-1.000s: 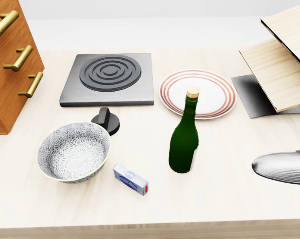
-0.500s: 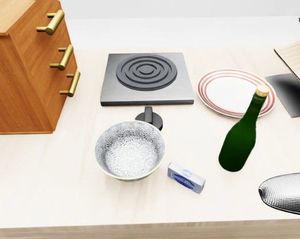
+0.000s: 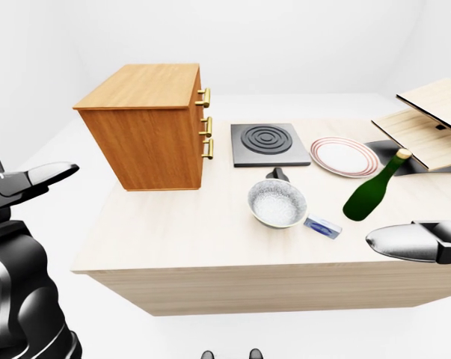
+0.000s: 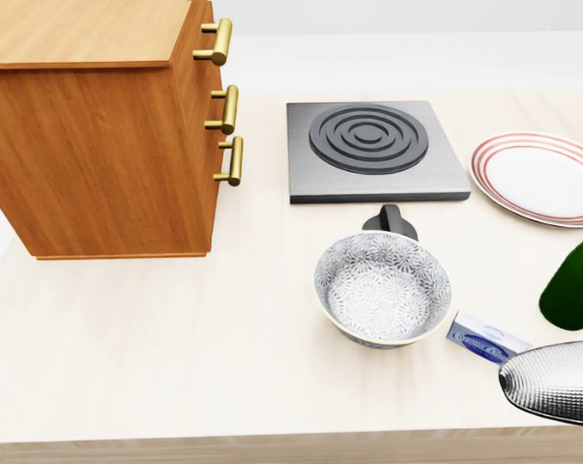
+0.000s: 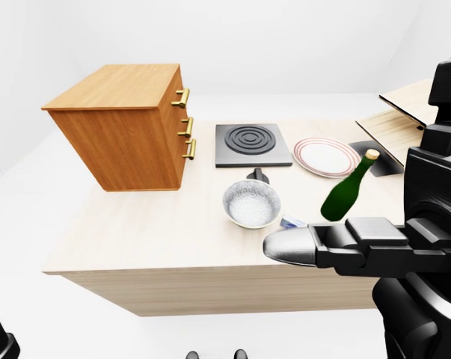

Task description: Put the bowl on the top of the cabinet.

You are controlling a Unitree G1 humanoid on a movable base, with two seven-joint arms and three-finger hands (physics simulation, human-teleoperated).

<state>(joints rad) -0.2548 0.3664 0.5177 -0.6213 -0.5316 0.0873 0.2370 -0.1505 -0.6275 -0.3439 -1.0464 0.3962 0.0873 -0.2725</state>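
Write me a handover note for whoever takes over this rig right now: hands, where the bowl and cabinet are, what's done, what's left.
Left hand: raised at the left of the left-eye view, holding nothing, well clear of the table; finger state unclear.
Right hand: hovers at the table's near edge, right of the bowl, empty; finger state unclear.
Bowl: upright on the table, just below the hotplate and black knob, untouched. A small blue box lies at its right, a green bottle further right.
Cabinet: stands on the table left of the bowl; its top is bare.
Done: nothing grasped yet.
Left: grasp the bowl, lift, set it on the cabinet top.
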